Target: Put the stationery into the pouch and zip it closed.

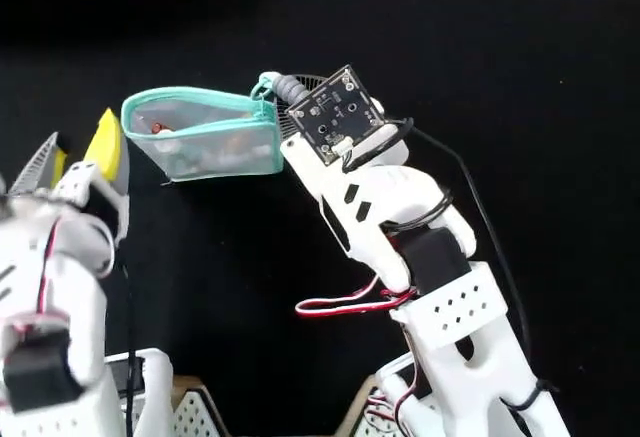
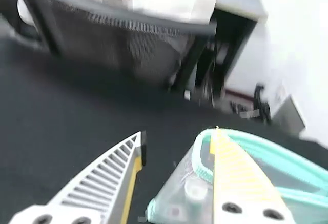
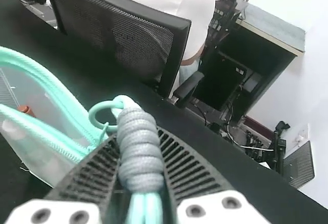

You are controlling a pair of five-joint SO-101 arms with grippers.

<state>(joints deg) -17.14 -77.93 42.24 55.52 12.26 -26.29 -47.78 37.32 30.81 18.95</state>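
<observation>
We log the zipping step. The translucent pouch with teal zip trim (image 1: 205,142) hangs toward 10 o'clock over the black tabletop (image 1: 520,77), its mouth agape and stationery (image 1: 160,129) inside. The right tool (image 1: 278,97) pinches the grey cord pull (image 3: 137,142) at its 3 o'clock end. The left tool (image 1: 80,135) is spread at its 9 o'clock end. Next, we judge, the left must clamp that end while the right draws the pull across.

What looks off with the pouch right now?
The pouch gapes unzipped with stationery inside; the right gripper pinches its gray cord, the open left gripper sits at its far end.
</observation>
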